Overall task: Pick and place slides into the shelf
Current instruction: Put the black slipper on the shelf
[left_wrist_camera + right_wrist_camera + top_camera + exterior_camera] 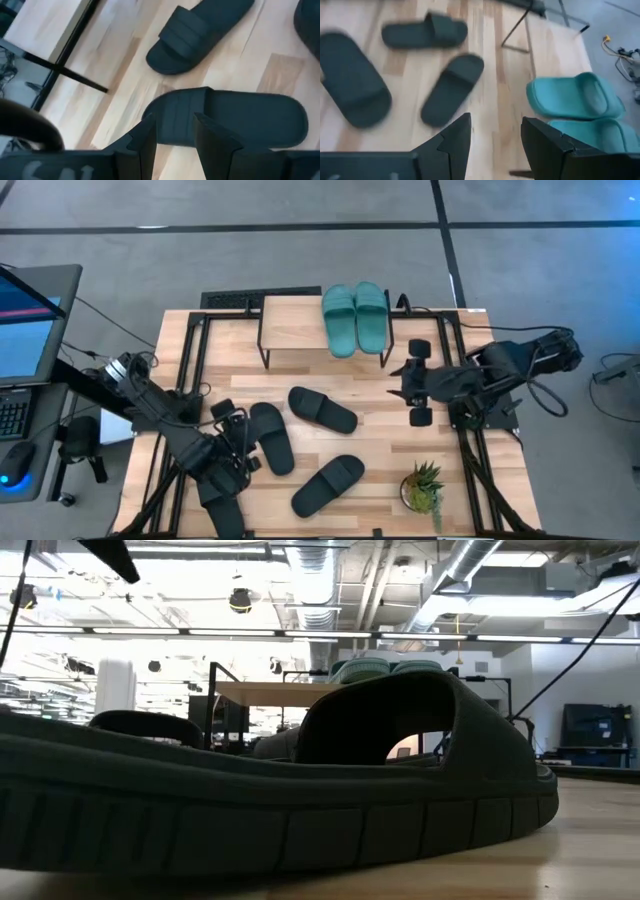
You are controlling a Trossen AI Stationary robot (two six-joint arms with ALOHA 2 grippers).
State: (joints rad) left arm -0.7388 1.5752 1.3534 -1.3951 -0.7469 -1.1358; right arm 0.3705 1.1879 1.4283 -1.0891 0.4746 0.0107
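Observation:
Two teal slides [355,318] lie side by side on the right end of the shelf's wood top [295,328]; they also show in the right wrist view [575,95]. Four black slides lie on the table: one in the middle [322,409], one to the left [270,437], one near the front [328,485], one partly under my left arm at the front left. My left gripper [238,443] is open at the left slide [235,117], with its fingers well above that slide's strap end. My right gripper [415,385] is open above bare table beside the shelf's right legs. My left gripper's open fingers [145,145] come slanting down at the strap end [175,107] of the left black slide, which lies flat on the table. They do not touch it.
A small potted plant [425,485] stands near the table's front right. Black frame rails [190,360] run along both table sides. In the low view the front slide [300,790] fills the foreground and hides most of the table. Bare wood lies between the slides and the shelf.

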